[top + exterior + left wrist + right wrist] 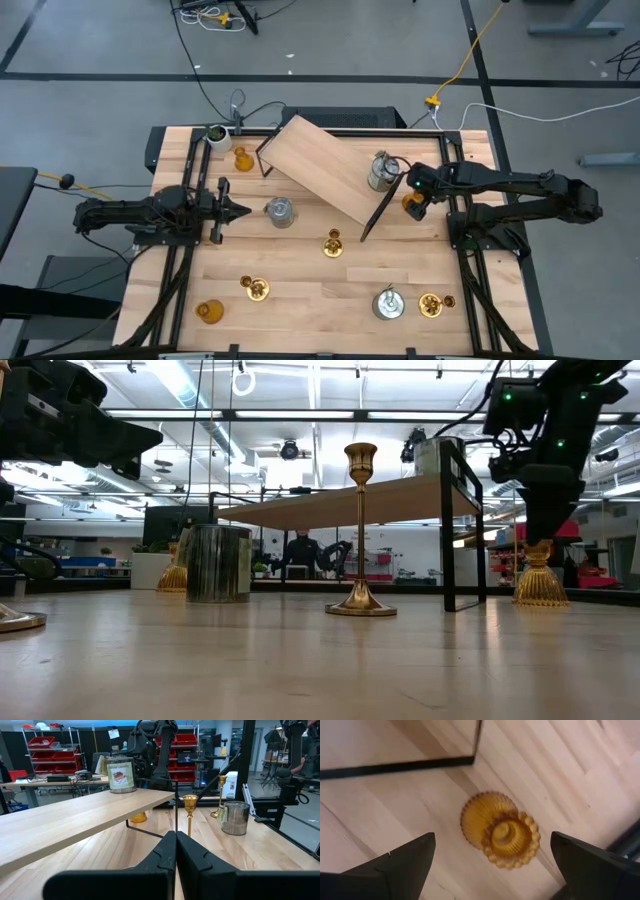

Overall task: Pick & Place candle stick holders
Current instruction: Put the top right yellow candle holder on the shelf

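My right tool point(490, 865) hangs spread wide right over an amber glass holder point(501, 831), which stands on the bench point(395, 815) directly below, between my fingers and just beside the leg of the wooden shelf point(325, 165) — I judge this the reach before the grasp. Next I must drop straight and close on its ribbed body. My left tool point(240, 211) waits pressed together, well apart.
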### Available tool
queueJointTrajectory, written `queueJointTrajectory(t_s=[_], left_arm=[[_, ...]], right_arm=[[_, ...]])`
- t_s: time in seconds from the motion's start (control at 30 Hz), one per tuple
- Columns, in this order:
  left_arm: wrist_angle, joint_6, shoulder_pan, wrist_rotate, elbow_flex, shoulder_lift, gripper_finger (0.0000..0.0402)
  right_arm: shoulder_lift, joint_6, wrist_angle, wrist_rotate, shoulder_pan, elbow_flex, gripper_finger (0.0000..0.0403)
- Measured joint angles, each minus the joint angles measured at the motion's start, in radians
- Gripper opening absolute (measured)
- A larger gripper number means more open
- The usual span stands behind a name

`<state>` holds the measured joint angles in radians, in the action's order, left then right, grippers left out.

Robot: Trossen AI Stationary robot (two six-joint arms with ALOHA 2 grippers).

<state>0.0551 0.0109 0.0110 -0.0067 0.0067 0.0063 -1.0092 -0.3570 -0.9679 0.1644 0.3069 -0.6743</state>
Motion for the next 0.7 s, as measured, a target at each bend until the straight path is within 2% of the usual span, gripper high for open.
queueJointTrajectory(t_s=[0.2, 0.7], left_arm=[[0.000, 0.000, 0.000, 0.000, 0.000, 0.000, 0.0012], [0.000, 0.000, 0.000, 0.000, 0.000, 0.000, 0.0012]], right_arm=[[0.000, -0.001, 0.037, 0.038, 0.000, 0.005, 0.0398], [0.000, -0.020, 0.051, 0.019, 0.000, 0.043, 0.0398]])
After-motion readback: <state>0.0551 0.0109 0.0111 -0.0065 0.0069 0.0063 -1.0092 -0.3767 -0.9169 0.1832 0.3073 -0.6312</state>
